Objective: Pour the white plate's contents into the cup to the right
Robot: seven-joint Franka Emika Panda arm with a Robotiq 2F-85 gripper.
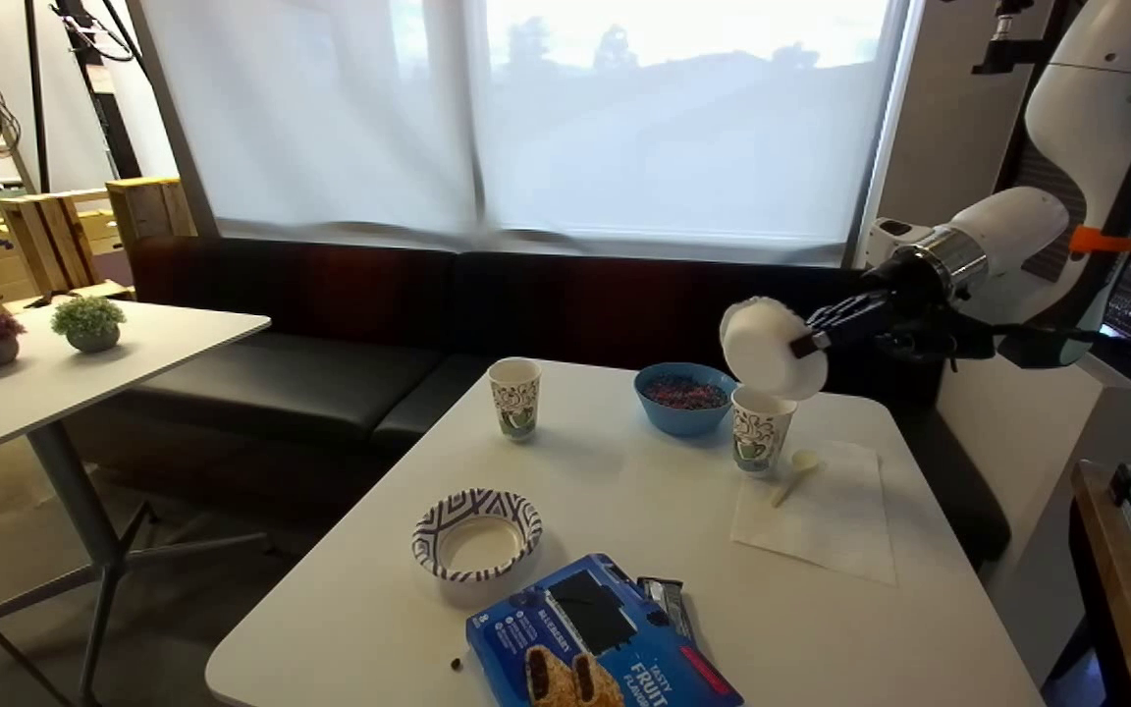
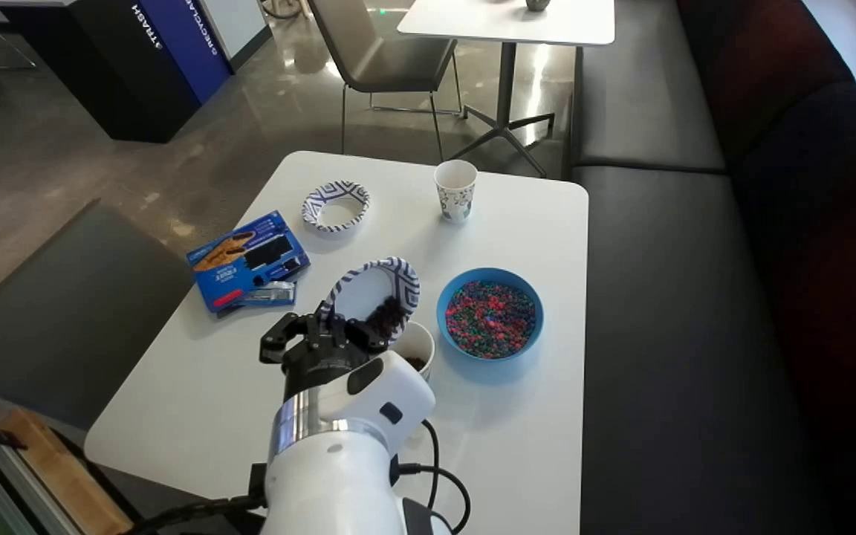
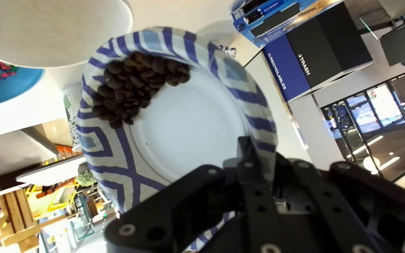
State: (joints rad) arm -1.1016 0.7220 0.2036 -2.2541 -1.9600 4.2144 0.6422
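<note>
My gripper point(image 1: 809, 341) is shut on the rim of the white plate point(image 1: 767, 346); it also shows in the wrist view point(image 3: 260, 154). The plate point(image 3: 195, 123) has a white-and-blue-purple patterned rim and is steeply tilted. Its dark brown contents point(image 3: 132, 84) are heaped against the low side, also seen in an exterior view point(image 2: 387, 316). The printed white paper cup point(image 1: 760, 437) stands upright on the table, just below the plate's low edge. Dark bits show inside the cup point(image 2: 419, 345). In the wrist view the cup's mouth point(image 3: 51, 31) is beside the heap.
A blue bowl point(image 1: 685, 420) of coloured beads stands close beside the cup. A spoon point(image 1: 796, 476) lies on a napkin point(image 1: 821, 535). A second printed cup point(image 1: 516, 398), a patterned plate point(image 1: 475, 535), a blue box point(image 1: 605, 638) and a wrapped bar point(image 1: 667, 597) stand farther off.
</note>
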